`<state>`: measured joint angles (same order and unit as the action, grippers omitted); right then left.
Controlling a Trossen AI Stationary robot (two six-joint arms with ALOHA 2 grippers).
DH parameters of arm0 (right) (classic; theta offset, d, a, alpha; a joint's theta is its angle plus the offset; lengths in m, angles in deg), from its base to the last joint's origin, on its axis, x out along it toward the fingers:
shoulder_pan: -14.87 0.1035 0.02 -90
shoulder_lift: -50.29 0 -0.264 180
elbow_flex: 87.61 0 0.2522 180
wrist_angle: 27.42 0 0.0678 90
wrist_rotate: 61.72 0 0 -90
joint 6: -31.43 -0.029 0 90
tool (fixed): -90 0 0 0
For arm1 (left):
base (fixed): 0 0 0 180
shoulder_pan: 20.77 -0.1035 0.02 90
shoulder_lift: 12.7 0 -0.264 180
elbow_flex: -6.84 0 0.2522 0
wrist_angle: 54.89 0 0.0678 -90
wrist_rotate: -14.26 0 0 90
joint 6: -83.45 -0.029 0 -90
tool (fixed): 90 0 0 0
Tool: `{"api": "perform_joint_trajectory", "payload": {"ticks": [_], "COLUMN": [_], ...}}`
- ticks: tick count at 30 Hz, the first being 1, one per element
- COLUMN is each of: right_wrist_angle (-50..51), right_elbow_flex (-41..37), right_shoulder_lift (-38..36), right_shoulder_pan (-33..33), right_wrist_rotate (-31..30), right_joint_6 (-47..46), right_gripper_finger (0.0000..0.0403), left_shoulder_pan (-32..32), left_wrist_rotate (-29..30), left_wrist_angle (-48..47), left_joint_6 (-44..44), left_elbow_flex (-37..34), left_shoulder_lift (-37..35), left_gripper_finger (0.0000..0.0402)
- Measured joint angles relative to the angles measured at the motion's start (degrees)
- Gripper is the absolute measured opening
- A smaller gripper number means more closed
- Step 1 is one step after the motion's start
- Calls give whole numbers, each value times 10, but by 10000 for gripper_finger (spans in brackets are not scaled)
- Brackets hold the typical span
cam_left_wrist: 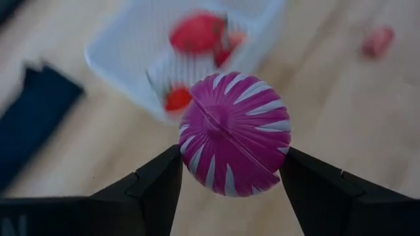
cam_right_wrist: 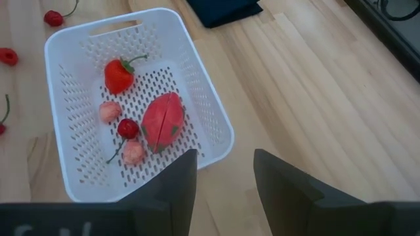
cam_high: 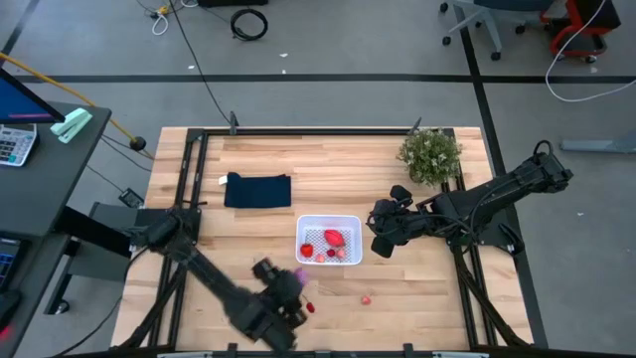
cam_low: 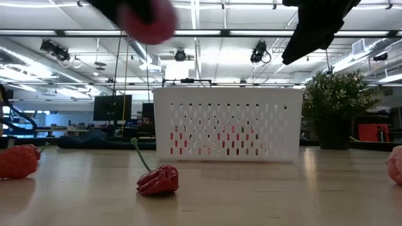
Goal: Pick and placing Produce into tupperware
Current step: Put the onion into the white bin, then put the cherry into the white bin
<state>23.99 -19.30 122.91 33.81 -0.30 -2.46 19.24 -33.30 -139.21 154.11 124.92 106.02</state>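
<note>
My left gripper (cam_high: 296, 283) is shut on the purple-magenta ribbed ball (cam_left_wrist: 235, 134), above the table near its front edge, just near-left of the white tupperware (cam_high: 329, 240). The ball shows high up in the low view (cam_low: 149, 19). The tupperware (cam_right_wrist: 79, 141) holds a larger red piece (cam_right_wrist: 162, 121), a strawberry (cam_right_wrist: 118, 75), a cherry and pinkish bits. My right gripper (cam_right_wrist: 223, 180) is open and empty, above the table just right of the tupperware (cam_high: 383, 234). Loose produce lies on the table: a red piece (cam_high: 310, 307) and a pinkish one (cam_high: 366, 298). My left gripper pinches the ball between its two fingers (cam_left_wrist: 157, 190), one on each of two opposite sides (cam_left_wrist: 191, 154). The fingers slant down from the table's near-left side. The ball is lifted clear of the table, its striped seam facing the wrist camera.
A dark navy folded cloth (cam_high: 258, 190) lies far-left of the tupperware. A green potted plant (cam_high: 430, 154) stands at the far right. In the low view a red pepper (cam_low: 158, 180), a strawberry (cam_low: 17, 160) and a pink piece (cam_low: 396, 164) lie before the tupperware.
</note>
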Motion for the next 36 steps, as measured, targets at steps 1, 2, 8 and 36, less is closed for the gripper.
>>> {"api": "perform_joint_trajectory", "payload": {"ticks": [1, 2, 8, 36], "right_wrist_angle": [0, 0, 3, 100], "right_elbow_flex": [0, 0, 0, 0], "right_shoulder_lift": [0, 0, 0, 0], "right_shoulder_pan": [0, 0, 0, 0], "right_wrist_rotate": [4, 9, 39, 60], "right_joint_6": [-2, -4, -5, -11], "right_gripper_finger": [160, 160, 160, 160], "left_shoulder_pan": [-16, -32, -142, -250], "left_wrist_rotate": [4, 5, -17, -269], "left_wrist_angle": [0, 0, 40, 84], "left_joint_6": [-30, -63, -219, -363], "left_elbow_flex": [7, 12, 18, 18], "left_shoulder_lift": [0, 0, 0, 9], "left_gripper_finger": [251, 251, 265, 246]}}
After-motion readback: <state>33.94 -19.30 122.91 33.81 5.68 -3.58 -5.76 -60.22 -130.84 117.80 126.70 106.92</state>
